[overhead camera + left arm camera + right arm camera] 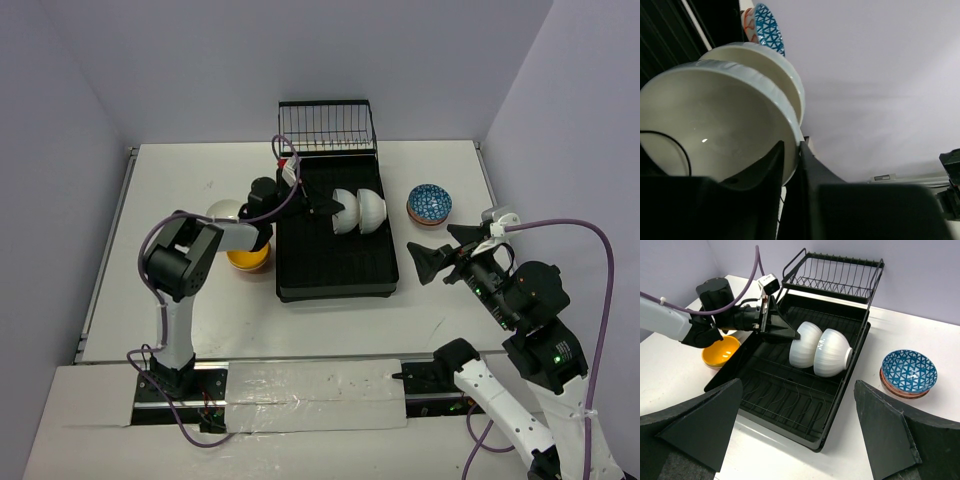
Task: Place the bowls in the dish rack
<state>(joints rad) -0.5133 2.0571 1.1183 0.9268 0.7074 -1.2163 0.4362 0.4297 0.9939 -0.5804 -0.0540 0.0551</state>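
- Bowls: a white bowl [224,210] and a yellow bowl [250,262] sit off the dish rack's [335,275] left edge, both half hidden under the left arm.
- Two more white bowls [832,352] stand on edge mid-rack, touching; left gripper [330,208] straddles the left one's rim, can't tell if it's actually pinching.
- Blue bowl [429,202] near the tabletop's [440,325] right edge, stacked on something red-rimmed, count unclear.
- Right gripper [432,250] jaws wide apart, empty.
- White top, pale lilac walls [200,60].
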